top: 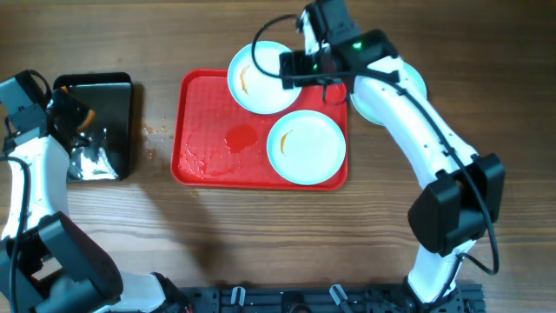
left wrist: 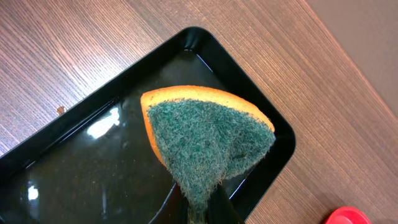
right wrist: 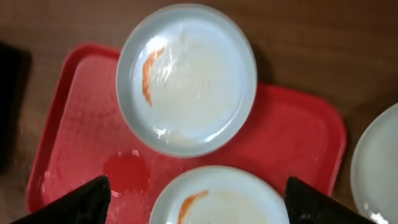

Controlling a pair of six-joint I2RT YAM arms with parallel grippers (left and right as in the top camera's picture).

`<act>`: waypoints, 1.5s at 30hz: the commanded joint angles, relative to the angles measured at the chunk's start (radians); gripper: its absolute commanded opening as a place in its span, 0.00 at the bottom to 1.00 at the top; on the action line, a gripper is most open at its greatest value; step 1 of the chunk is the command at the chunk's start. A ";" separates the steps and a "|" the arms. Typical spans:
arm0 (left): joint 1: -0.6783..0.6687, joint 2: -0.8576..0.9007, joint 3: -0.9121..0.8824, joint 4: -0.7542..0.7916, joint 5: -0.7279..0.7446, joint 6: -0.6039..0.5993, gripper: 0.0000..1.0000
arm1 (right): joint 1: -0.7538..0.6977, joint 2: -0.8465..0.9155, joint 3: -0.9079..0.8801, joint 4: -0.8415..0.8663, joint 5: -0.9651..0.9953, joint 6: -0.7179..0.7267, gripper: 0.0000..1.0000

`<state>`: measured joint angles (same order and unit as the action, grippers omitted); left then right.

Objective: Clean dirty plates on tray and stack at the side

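Overhead: far plate (top: 256,78) and near plate (top: 306,146) lying on tray (top: 200,130); third plate (top: 368,108) sitting right, on counter (top: 261,235), prob. stack spot. L wrist: left tool (left wrist: 199,210) clenching sponge (left wrist: 205,134) over black pan (left wrist: 273,143), prob. for wetting. R wrist: right tool (right wrist: 202,202) hovering released above far plate.

You have the red tray (top: 201,113) wet. The far plate (top: 259,78) overhangs its far rim and the near plate (top: 306,146) fills its near-right corner, both orange-smeared. The third plate (top: 367,106) lies just off its right edge.

Two smeared plates (right wrist: 186,81) lie on the red tray (right wrist: 298,137), a third plate (right wrist: 380,168) seemingly outside.
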<state>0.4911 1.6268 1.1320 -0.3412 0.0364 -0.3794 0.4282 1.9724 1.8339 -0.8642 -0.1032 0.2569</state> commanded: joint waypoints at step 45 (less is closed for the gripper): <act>0.002 0.006 0.000 -0.023 0.053 0.012 0.04 | -0.013 0.362 -0.040 0.309 0.116 0.191 0.15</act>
<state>0.4911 1.6268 1.1320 -0.3668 0.0772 -0.3794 0.4152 2.3100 1.7996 -0.5594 0.0269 0.4419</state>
